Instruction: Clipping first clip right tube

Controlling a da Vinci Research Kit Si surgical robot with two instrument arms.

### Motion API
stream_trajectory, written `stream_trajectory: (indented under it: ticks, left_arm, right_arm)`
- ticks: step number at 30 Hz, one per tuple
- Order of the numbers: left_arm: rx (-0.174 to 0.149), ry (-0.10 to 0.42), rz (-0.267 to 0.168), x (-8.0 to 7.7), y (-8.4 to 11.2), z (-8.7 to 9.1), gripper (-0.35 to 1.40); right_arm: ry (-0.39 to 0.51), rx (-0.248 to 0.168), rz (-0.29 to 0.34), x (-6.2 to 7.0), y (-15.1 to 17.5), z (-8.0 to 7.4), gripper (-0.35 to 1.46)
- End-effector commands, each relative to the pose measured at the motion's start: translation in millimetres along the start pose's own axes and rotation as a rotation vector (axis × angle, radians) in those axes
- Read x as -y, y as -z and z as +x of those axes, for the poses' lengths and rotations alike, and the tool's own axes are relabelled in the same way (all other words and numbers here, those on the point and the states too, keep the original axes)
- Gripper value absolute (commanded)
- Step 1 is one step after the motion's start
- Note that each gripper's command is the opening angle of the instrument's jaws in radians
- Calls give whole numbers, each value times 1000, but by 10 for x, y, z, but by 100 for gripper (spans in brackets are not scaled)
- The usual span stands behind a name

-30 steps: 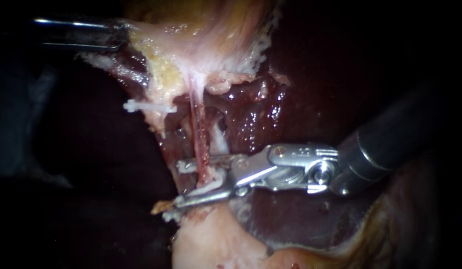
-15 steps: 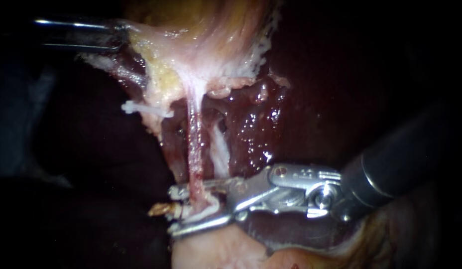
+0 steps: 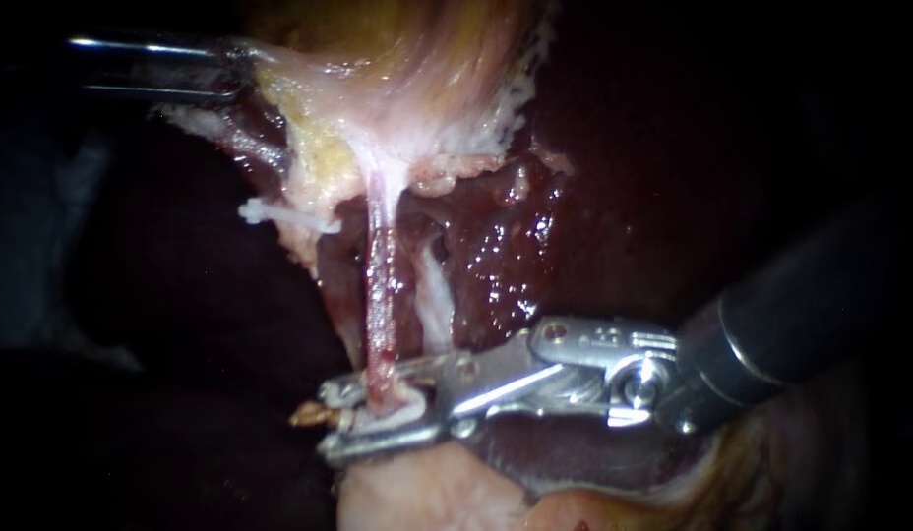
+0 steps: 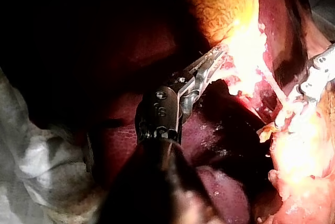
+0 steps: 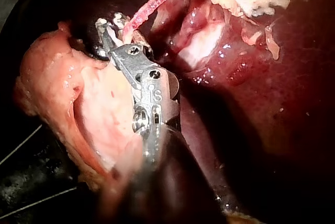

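A thin pink-red tube runs down from the pale gallbladder tissue. My right instrument comes in from the right. Its jaws straddle the tube's lower end, a narrow gap between them, and press on a white clip that wraps the tube. The right wrist view shows the same jaws at the tube. At the upper left, my left instrument is shut on the gallbladder's edge; the left wrist view shows its jaws biting bright tissue.
Another white clip sits on a stub left of the tube. A pale strand lies just right of the tube. Dark red liver fills the background. A pale fatty mound lies directly under the right jaws.
My right instrument has slid down the tube towards the pale mound and its jaws have narrowed around the tube. The tube now hangs straighter. The left instrument has held still.
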Motion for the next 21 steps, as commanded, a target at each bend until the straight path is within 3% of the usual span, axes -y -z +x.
stream_trajectory:
  ticks: [1, 2, 7, 21]
  left_arm:
    - [0, 0, 0, 0, 0, 0, -35]
    - [0, 0, 0, 0, 0, 0, -35]
    - [0, 0, 0, 0, 0, 0, -35]
    - [0, 0, 0, 1, 0, 0, -35]
  right_arm:
    - [-19, 0, -1, 1, 0, -1, -25]
    - [-37, 1, -1, 1, 1, -1, -35]
    - [-112, 1, -3, -2, 4, -4, -35]
    - [-111, 10, -6, -3, 5, -8, -35]
